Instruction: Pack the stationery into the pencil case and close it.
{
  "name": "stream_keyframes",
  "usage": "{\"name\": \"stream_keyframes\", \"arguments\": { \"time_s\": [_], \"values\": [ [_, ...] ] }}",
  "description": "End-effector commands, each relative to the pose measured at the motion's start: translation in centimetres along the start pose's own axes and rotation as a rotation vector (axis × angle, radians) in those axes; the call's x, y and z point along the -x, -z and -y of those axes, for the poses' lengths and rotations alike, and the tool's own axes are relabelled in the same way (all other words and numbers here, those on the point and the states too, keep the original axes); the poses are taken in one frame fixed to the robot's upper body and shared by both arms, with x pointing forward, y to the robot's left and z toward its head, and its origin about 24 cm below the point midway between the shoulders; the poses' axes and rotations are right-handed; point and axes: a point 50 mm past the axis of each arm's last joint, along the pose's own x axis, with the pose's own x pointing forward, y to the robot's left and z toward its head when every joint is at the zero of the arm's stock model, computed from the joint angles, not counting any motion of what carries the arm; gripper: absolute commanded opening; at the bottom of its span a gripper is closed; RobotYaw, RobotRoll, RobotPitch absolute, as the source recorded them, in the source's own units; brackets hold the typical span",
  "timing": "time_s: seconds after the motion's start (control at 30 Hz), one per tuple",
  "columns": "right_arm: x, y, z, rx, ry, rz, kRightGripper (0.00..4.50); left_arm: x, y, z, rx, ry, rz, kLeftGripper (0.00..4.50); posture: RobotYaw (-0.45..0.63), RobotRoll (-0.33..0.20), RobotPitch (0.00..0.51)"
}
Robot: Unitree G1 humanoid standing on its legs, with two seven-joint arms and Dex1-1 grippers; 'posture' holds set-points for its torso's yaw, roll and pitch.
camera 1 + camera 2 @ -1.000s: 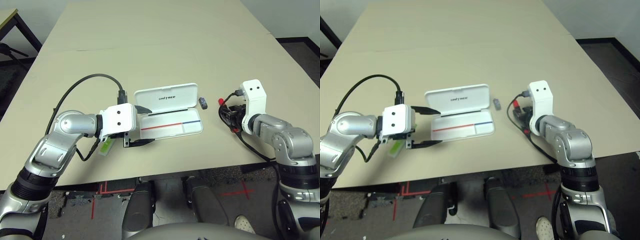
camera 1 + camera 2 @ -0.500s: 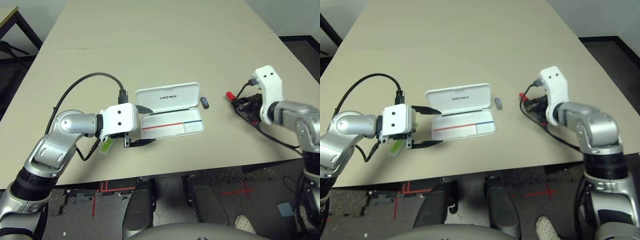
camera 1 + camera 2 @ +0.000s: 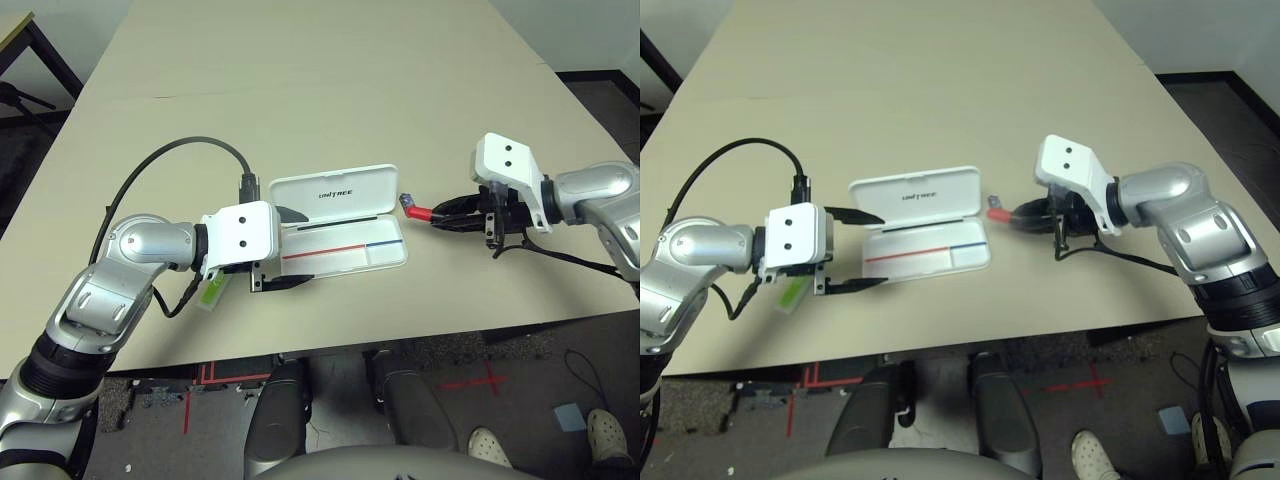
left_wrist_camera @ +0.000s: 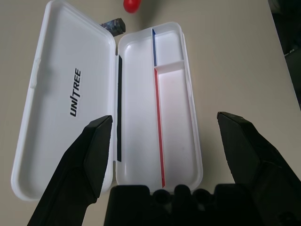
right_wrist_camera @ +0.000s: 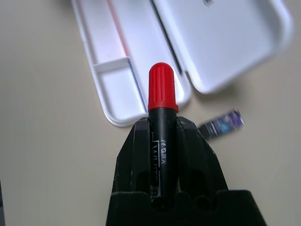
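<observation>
The right tool (image 3: 448,212) grips the light, stiff red-capped marker (image 5: 162,122) by its black body near the open pencil case (image 3: 340,230), while the left tool (image 3: 285,250) stands open.

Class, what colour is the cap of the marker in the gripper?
Red, on a black marker; clearest in the right wrist view.

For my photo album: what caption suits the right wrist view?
Right gripper holding a red-capped marker, aimed at the open case.
</observation>
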Motion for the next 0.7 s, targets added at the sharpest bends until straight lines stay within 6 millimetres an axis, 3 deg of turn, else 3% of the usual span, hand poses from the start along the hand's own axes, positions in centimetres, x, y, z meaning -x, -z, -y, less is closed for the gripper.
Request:
{"name": "stream_keyframes", "arguments": {
  "time_s": [0.03, 0.43, 0.7],
  "values": [
    [-1.5, -0.6, 0.0, 0.091, -0.010, 0.010, 0.53, 0.2, -0.1, 0.3, -0.009, 0.001, -0.007, 4.50, 0.03, 0.000, 0.162],
    [-7.5, -3.6, -0.6, 0.248, -0.075, 0.153, 0.53, 0.0, 0.2, 0.4, -0.007, 0.000, -0.014, 4.50, 0.04, 0.000, 0.167],
    [-9.0, -3.9, -0.5, 0.315, -0.097, 0.148, 0.53, 0.2, 0.6, 0.8, -0.002, -0.010, -0.019, 4.50, 0.05, 0.000, 0.166]
  ]
}}
